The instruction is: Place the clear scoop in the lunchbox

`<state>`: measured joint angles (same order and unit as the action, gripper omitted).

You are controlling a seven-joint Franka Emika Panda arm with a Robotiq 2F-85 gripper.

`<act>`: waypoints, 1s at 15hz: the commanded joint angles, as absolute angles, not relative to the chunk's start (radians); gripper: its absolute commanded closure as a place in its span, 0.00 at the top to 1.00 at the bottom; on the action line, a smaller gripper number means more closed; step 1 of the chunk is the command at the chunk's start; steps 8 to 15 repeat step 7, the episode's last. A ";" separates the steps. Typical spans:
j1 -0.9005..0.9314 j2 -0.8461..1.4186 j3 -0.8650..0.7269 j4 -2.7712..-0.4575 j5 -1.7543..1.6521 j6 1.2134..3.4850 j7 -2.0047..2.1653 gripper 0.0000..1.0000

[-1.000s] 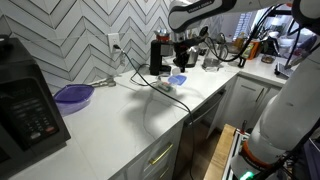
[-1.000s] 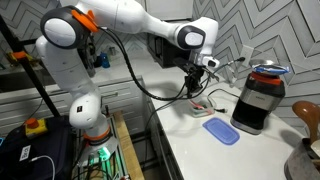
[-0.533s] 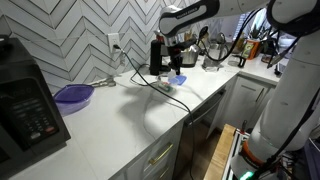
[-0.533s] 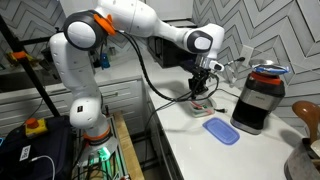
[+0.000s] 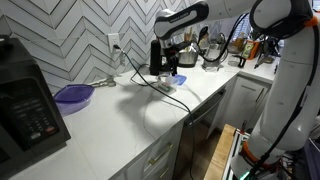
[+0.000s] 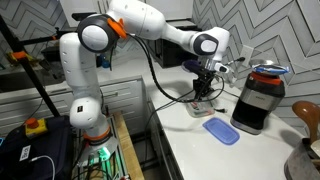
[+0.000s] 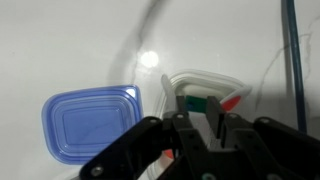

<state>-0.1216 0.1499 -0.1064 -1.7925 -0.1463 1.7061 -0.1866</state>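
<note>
The clear container (image 7: 205, 85) has a white rim and lies on the white counter with green and red bits showing in it. It also shows in an exterior view (image 6: 203, 104). The blue translucent lid (image 7: 90, 125) lies flat just beside it and shows in both exterior views (image 6: 221, 130) (image 5: 178, 79). My gripper (image 7: 200, 112) hangs right over the container's near rim. Its fingers are close together with a narrow gap, and nothing is held. In both exterior views the gripper (image 6: 204, 90) (image 5: 172, 66) is low over the counter.
A dark blender or coffee machine (image 6: 257, 98) stands close behind the lid. A black cable (image 5: 150, 82) runs across the counter. A purple shallow dish (image 5: 73, 95) and a black microwave (image 5: 28, 100) stand further along the counter. The counter edge (image 6: 165, 125) is near.
The gripper has come down from above the counter to just over the container. The container and the lid have not moved.
</note>
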 commanded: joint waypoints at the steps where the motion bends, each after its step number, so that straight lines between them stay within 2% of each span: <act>1: -0.126 0.106 -0.111 -1.807 -0.155 1.715 -0.174 0.61; 6: -0.119 -0.087 -0.105 -1.957 -0.185 1.855 -0.311 0.98; 7: -0.120 0.018 -0.110 -1.839 -0.154 1.788 -0.256 0.80; 15: -0.120 0.018 -0.110 -1.839 -0.154 1.788 -0.256 0.80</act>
